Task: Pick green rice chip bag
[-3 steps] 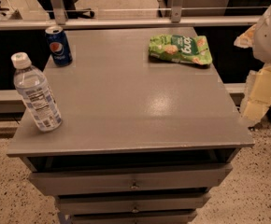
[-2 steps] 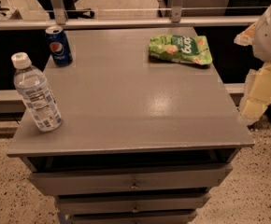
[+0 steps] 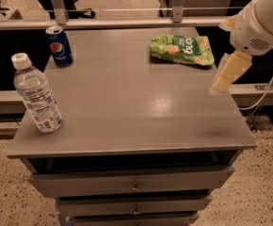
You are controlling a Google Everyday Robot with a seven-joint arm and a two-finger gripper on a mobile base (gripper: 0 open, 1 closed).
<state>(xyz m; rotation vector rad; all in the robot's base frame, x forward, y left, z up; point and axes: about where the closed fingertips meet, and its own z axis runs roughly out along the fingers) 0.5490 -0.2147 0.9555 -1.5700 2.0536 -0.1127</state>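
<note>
The hand (image 3: 228,72) is hanging over the right edge of the counter (image 3: 127,107), near the green chip bag (image 3: 181,50) but not touching it. It is open.

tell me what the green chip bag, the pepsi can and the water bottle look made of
Green rice chip bag: thin glossy plastic or foil film, judging by crinkles. Pepsi can: probably metal, printed blue, silvery rim. Water bottle: clear plastic, see-through, white cap. The pincer hangs by the right edge of the table, apart from the bag.
</note>
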